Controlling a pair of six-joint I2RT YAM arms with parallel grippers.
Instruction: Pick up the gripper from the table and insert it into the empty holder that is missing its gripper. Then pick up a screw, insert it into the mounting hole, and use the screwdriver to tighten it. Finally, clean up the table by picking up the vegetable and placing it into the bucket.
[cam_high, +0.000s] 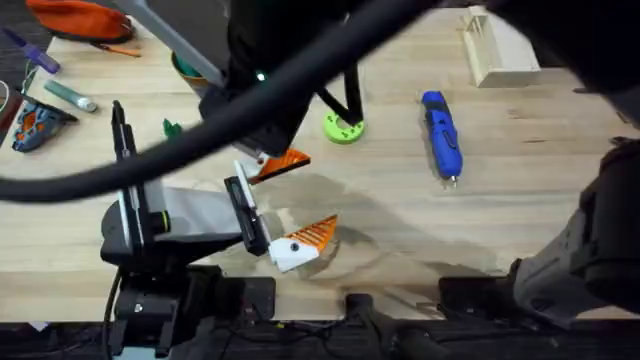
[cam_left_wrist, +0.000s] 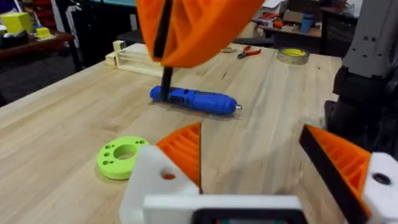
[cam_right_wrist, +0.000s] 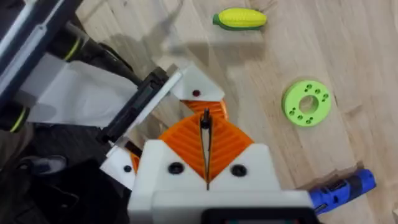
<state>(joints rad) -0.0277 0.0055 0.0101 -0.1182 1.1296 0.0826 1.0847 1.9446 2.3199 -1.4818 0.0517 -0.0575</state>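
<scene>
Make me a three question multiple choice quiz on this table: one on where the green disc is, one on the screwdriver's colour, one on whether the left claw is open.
1. Where is the green disc?
A. On top of the screwdriver
B. Flat on the table, apart from the screwdriver
C. Inside a claw

2. What colour is the screwdriver's body?
A. Red
B. White
C. Blue

3. How is the left claw?
A. Open
B. Shut on the screwdriver
C. Shut on the green disc

Answers:
1 B, bare wood separates the two.
2 C, the body is blue with a silver tip.
3 A, its fingers stand wide apart with nothing between them.
</scene>
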